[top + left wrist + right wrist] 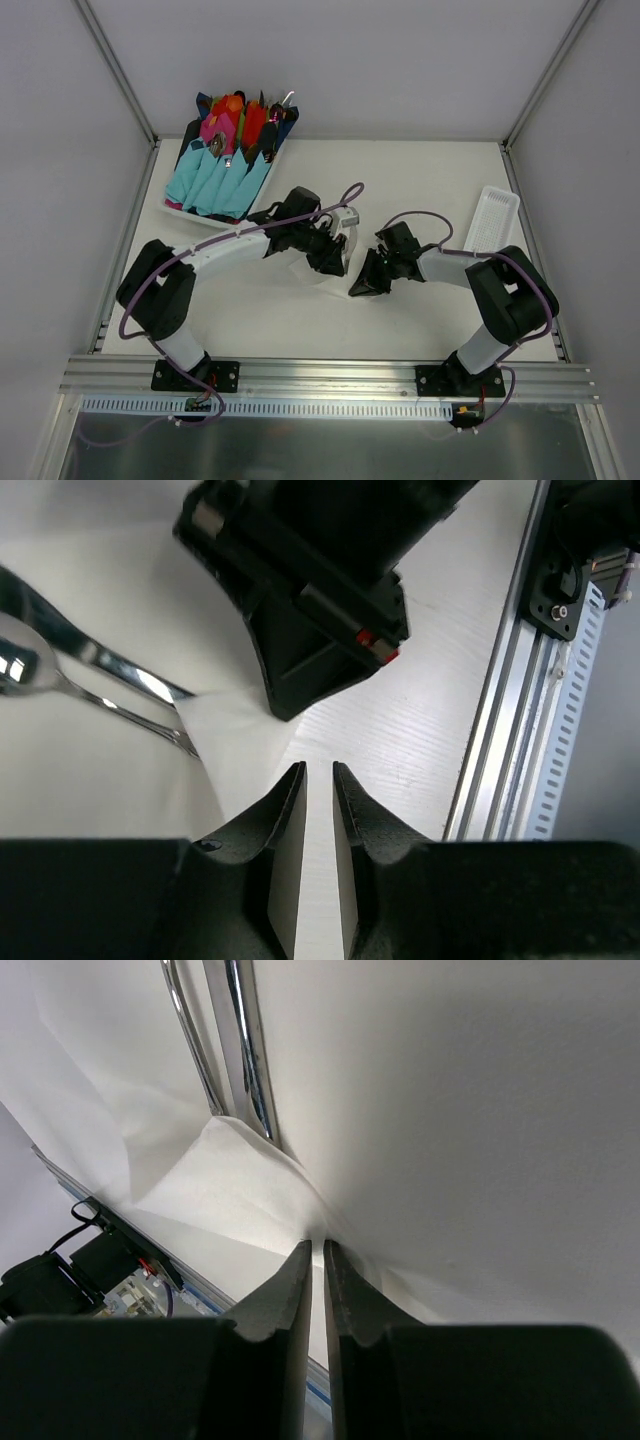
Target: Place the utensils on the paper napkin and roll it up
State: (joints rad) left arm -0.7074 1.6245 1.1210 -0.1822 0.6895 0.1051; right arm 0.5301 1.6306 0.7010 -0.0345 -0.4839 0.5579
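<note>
White paper napkin point(230, 1180) lies mid-counter point(400, 170), one flap folded over the utensils point(235, 1040), whose ends stick out. Placing looks done; rolling barely begun, I judge. Right tool point(312, 1247) is pressed nearly together, pinching a napkin fold. Left tool point(318, 770) is slightly spread, holding nothing. Back-left tray point(175, 208) holds light-blue bundles point(215, 180). Ribbed tray point(492, 218): nothing visible inside.

No text, label, brand name, number or sign can be read in any of the three views.
</note>
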